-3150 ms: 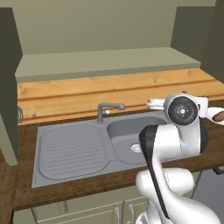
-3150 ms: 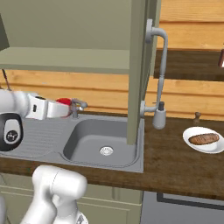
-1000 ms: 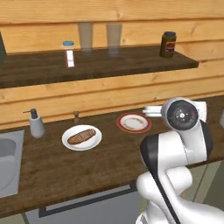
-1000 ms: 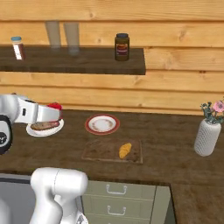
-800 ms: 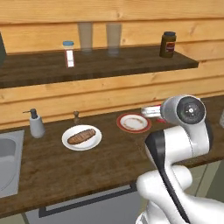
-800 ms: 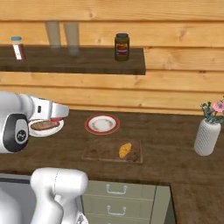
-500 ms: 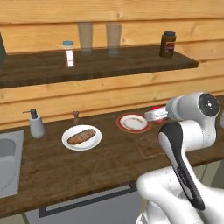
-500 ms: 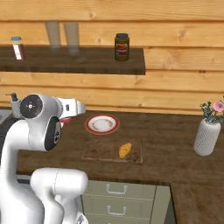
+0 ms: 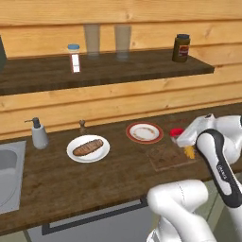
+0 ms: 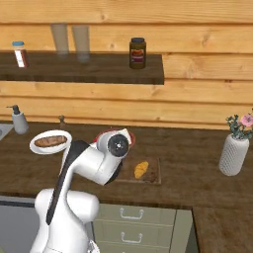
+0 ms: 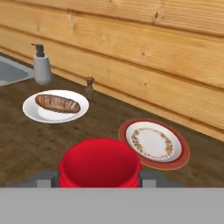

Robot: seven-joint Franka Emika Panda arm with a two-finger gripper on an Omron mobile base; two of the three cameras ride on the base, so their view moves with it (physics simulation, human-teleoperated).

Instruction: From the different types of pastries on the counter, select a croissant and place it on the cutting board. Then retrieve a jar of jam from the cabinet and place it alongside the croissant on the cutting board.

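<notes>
Starting at your left in the left base view, the sink corner and the soap dispenser point(image 9: 38, 134) sit at the counter's point(image 9: 56, 179) far end, then the brown loaf-like pastry point(image 9: 87, 147) on its white plate point(image 9: 71, 152). Next comes the red-rimmed plate point(image 9: 144, 133), bare of food. Further right lies the cutting board point(image 9: 166, 157) with the croissant point(image 10: 141, 169) already on it, so you are in the second half of the job: bringing the jam to the board. The gripper point(image 11: 99, 178) is clamped on the jar of jam point(image 11: 100, 168); in the hand view the red jar sits squarely between the two dark fingertips, held above the counter near the red-rimmed plate. Your next move, as I judge it, is to carry the jar over the free part of the board beside the croissant, lower it upright until it rests, and only then let go. Mind the croissant as you come down.
</notes>
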